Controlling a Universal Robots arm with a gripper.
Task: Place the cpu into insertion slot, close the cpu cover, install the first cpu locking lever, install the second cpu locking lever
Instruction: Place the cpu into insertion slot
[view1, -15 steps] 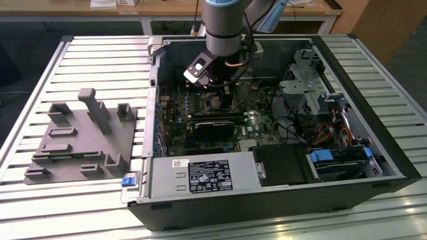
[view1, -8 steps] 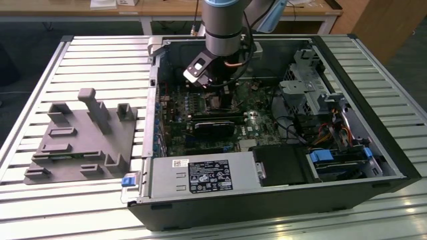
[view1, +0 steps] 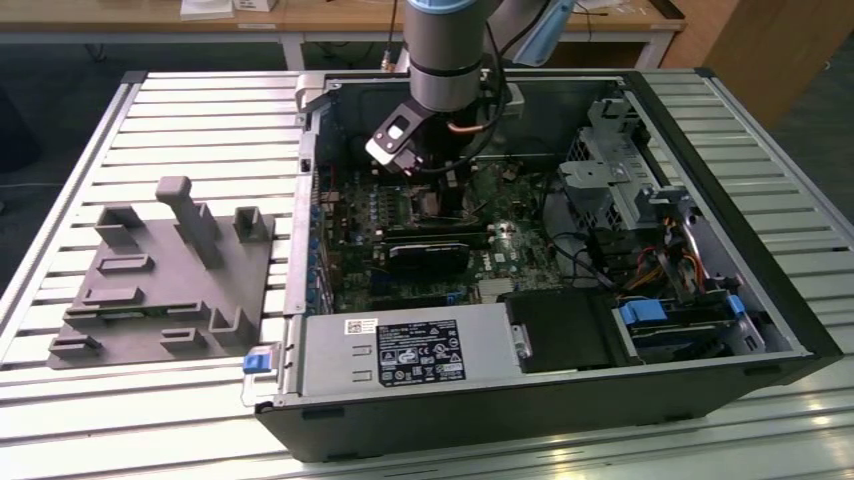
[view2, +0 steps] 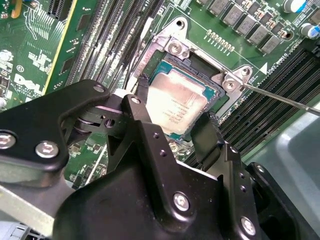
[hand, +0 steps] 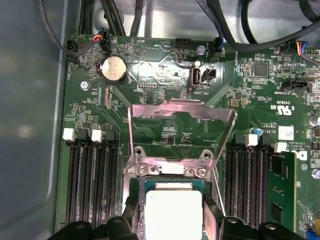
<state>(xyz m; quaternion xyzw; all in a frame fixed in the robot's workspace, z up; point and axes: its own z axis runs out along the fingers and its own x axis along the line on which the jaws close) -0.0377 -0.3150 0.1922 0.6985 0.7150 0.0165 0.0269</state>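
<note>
A ribbed aluminium worktop (view1: 200, 120) carries the open black steel computer case (view1: 534, 425), and the hand (view2: 173, 114) reaches down inside it over the glossy green motherboard (hand: 165, 65). Just beyond the hand, in the first wrist view, the cpu cover (hand: 150, 111) stands swung upright on its hinge. It is a thin, bright stamped-metal frame with a square window, so closing it is not yet done. Directly beneath the hand lies the insertion slot (view2: 197, 67), a dark square socket inside a thin metal rim with screw heads at its corners. The cpu (view2: 172, 97), flat and square with a dull silver-grey lid, sits within that rim and looks level, so the first step seems finished or nearly so. The hand's matte black fingers (view2: 141, 92) are spread wide at two opposite edges of the chip, not holding it. A locking lever (view2: 280, 98), a slim steel rod, juts sideways from the slot past the hand, unlatched; the lever steps are left to do.
</note>
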